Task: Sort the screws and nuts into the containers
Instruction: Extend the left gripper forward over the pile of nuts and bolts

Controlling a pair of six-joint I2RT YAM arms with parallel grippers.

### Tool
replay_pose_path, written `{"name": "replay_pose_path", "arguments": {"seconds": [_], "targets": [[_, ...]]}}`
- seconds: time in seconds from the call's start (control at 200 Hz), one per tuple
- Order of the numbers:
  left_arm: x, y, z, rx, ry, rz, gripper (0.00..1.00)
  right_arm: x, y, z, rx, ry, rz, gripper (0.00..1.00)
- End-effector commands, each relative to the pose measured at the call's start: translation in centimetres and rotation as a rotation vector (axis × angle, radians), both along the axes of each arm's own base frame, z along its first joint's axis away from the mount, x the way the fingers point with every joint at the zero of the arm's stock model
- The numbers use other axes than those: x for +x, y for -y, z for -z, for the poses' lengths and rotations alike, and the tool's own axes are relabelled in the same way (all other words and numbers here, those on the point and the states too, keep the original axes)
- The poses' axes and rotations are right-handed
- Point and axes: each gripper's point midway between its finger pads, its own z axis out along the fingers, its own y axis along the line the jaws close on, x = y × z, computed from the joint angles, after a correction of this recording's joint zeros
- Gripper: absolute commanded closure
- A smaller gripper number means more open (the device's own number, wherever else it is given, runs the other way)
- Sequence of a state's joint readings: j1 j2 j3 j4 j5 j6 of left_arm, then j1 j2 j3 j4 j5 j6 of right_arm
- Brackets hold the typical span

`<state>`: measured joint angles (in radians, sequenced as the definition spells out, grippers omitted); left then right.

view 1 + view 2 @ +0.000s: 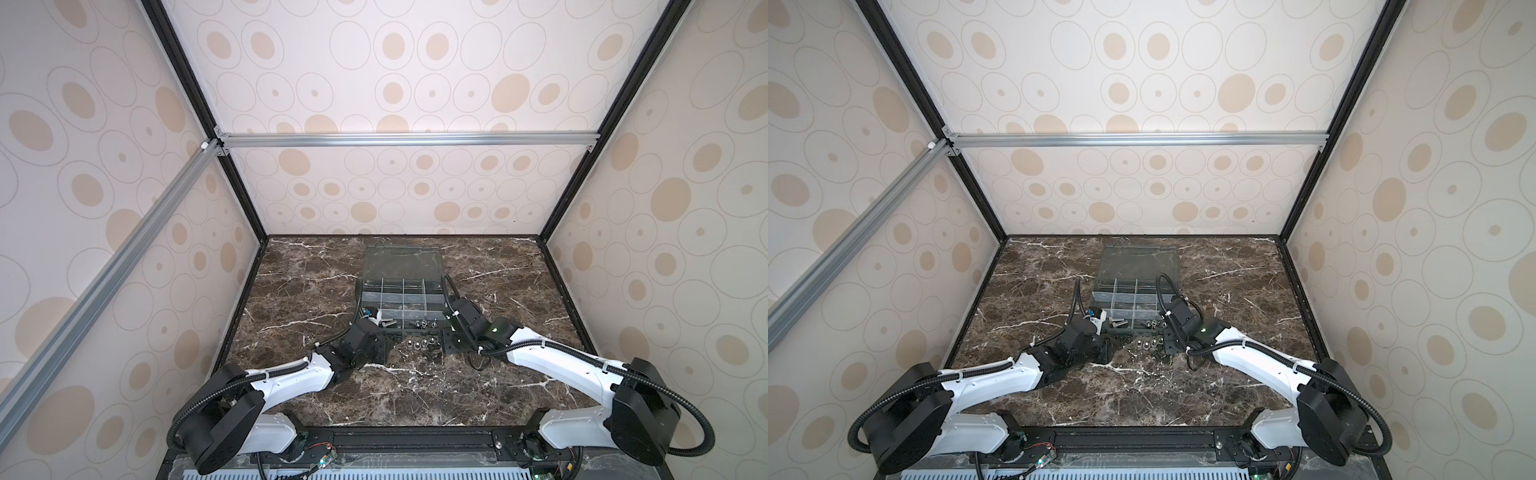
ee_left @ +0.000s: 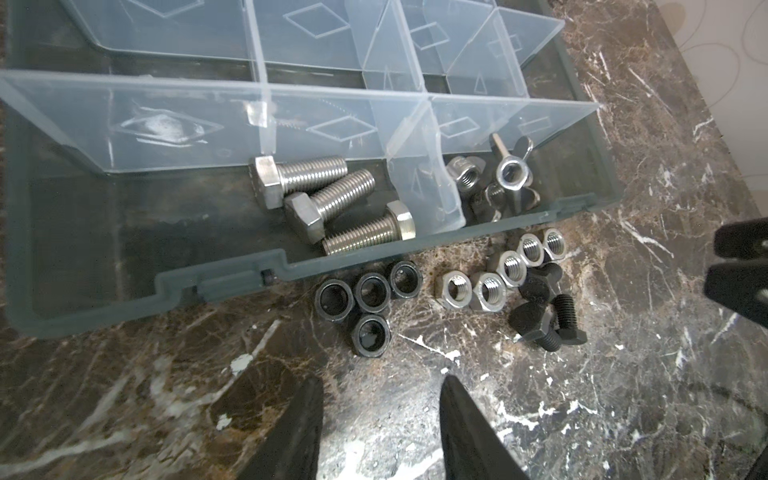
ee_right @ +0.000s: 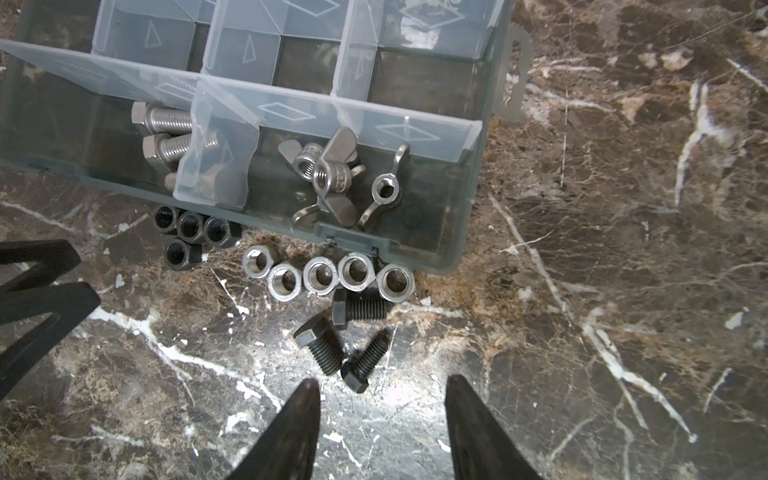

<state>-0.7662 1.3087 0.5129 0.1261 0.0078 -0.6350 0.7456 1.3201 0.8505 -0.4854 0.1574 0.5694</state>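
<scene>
Both hands were seen open and empty: left hand point(image 2: 380, 386) above the desk point(image 2: 623, 395) by four black nuts point(image 2: 372, 287), right hand point(image 3: 382, 384) by three black screws point(image 3: 320, 349). The nuts were packed touching, so neighbours could be knocked or two pinched at once. Box point(image 2: 124, 299): three silver screws point(image 2: 338, 194) held in one front cell point(image 2: 145, 208), wing nuts point(image 2: 509, 174) in the next. Five silver nuts point(image 2: 486, 291) were found outside.
</scene>
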Motion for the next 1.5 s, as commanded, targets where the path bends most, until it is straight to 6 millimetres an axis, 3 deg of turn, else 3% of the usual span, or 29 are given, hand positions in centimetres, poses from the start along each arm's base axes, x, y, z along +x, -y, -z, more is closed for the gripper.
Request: {"name": "replay_pose_path", "arguments": {"seconds": [0.0,0.46,1.22,1.495], "targets": [[0.5,0.5,-0.6,0.027,0.020,0.011,0.54,0.2,0.3,-0.3,0.009,0.006,0.025,0.48],[0.7,1.6,0.0,0.071,0.004,0.046,0.55,0.0,0.3,-0.2,0.006,0.000,0.026,0.48],[0.8,1.8,1.3,0.154,-0.024,0.042,0.57,-0.2,0.2,0.2,0.012,-0.012,0.024,0.48],[1.1,2.0,1.0,0.161,-0.010,0.039,0.58,-0.2,0.0,-0.2,0.022,-0.022,0.022,0.48]]}}
